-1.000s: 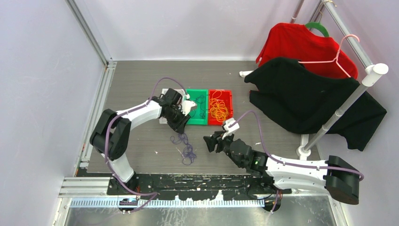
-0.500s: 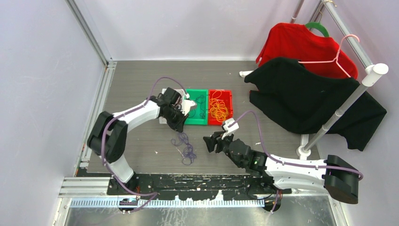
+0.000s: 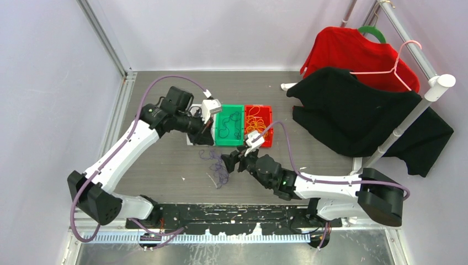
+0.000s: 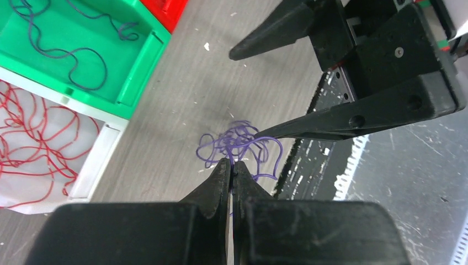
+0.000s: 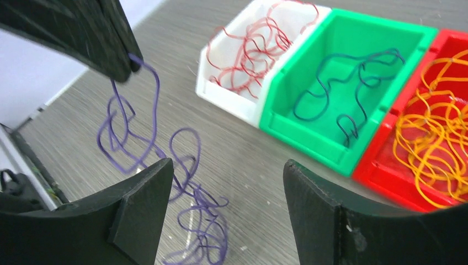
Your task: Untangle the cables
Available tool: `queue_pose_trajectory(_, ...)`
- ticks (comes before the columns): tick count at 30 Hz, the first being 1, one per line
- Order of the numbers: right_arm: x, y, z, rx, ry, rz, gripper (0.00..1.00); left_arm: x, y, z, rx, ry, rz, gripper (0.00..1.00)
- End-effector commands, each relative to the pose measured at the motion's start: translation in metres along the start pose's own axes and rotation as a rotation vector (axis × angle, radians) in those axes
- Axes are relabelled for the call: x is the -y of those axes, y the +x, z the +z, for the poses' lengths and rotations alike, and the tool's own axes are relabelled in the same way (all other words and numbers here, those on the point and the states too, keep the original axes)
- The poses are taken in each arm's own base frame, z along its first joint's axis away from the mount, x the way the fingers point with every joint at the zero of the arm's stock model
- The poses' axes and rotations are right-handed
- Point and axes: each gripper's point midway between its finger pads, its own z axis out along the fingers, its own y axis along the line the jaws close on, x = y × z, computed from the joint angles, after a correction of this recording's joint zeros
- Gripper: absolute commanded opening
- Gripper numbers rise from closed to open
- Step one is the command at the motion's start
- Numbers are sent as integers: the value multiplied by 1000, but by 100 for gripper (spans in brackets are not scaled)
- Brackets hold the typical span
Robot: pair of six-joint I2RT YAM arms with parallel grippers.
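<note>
One cable clump [image 3: 216, 167] before three bins [image 3: 222, 136]

No writing (or numbers) can be read.

A purple cable [image 4: 238, 142] is hanging over the grey table [image 3: 165, 165]. Red cables [image 5: 254, 44] are filling the white bin [image 5: 226, 96], orange cables [image 5: 436, 138] the red bin [image 5: 381, 179].

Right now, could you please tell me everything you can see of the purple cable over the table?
The purple cable is a thin, flexible strand tangled into loose loops. The left gripper pinches one strand in shut jaws and holds it raised, so the loops hang over the grey table, in front of the green bin. The right gripper is open right beside it; I cannot tell whether it touches.
</note>
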Motion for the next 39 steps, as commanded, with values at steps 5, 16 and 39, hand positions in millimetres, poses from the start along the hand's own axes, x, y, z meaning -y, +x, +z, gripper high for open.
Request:
queue_pose_trajectory(5,-42,-74,-5,193,-169,134,78,25,2,-28,-13,26,14,0)
queue_pose_trajectory(16,-63,-86,-5,186,-253,155,77,40,-7,-37,17,27,57,0)
queue_pose_trajectory(39,-45,-85,29,172,-57,155,66,71,-26,-56,44,102,62,0)
